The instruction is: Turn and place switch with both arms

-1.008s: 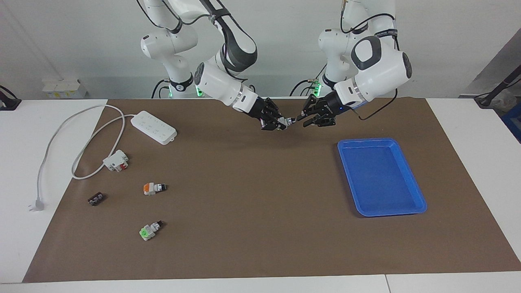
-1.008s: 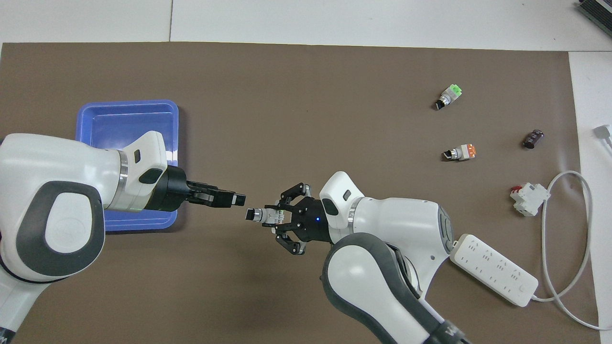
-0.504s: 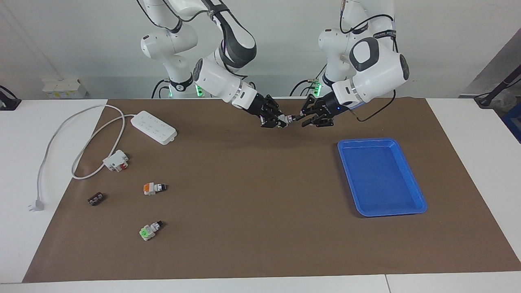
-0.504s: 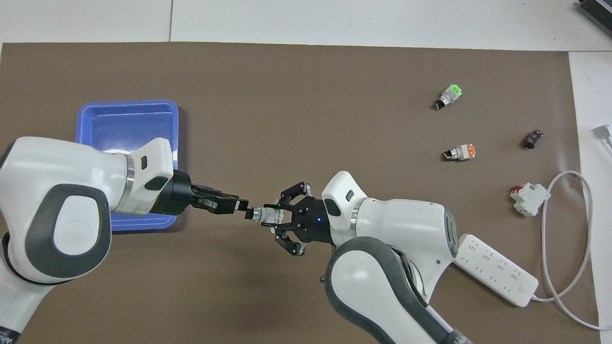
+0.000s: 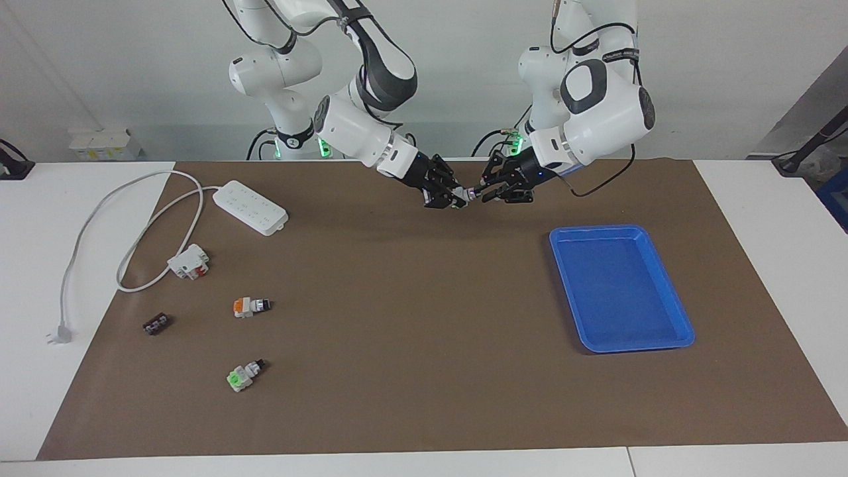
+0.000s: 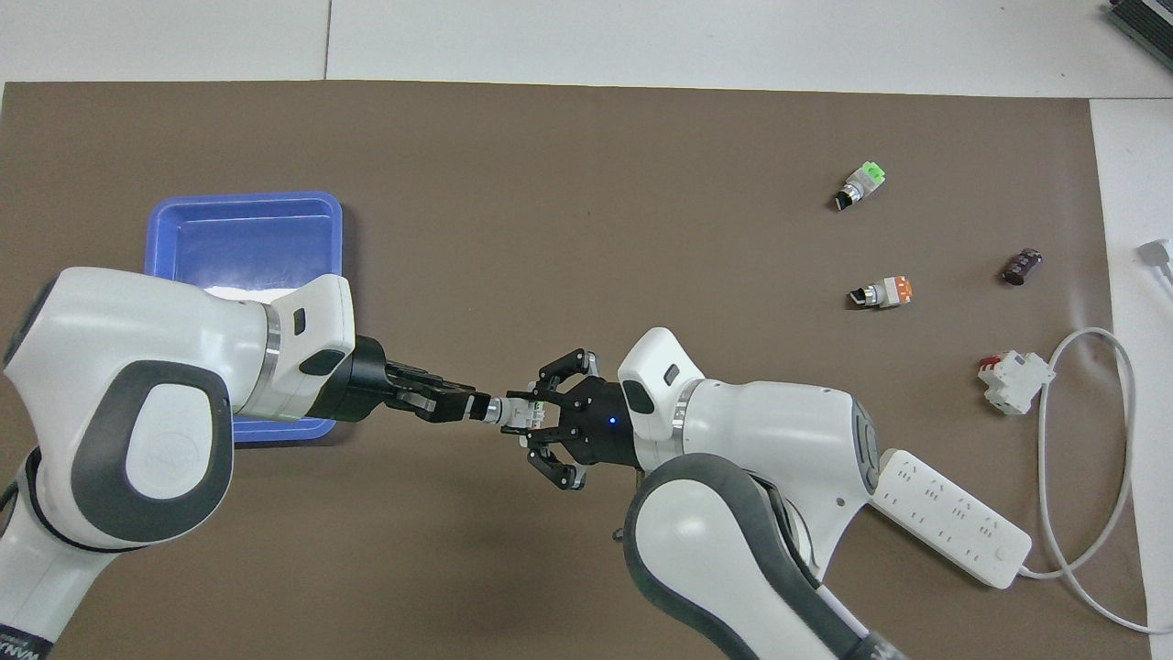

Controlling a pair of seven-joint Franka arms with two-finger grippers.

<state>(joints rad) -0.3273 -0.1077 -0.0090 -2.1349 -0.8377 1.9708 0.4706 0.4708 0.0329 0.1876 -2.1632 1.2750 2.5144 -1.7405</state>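
A: Switch point(image 6: 507, 412), centre of the overhead frame: where, which axis?

B: Held aloft across the right gripper point(image 6: 536, 414), clamped on its body; long axis level, knob toward the left gripper point(image 6: 472, 405), closing on it (grip unconfirmed).

A: Facing view?

B: Shows height over the mat point(image 5: 411, 318).

No text, label, brand or number could be read anywhere. Faint marks at the bottom edge of the overhead view, on both arms' casings, were too cut off to make out.
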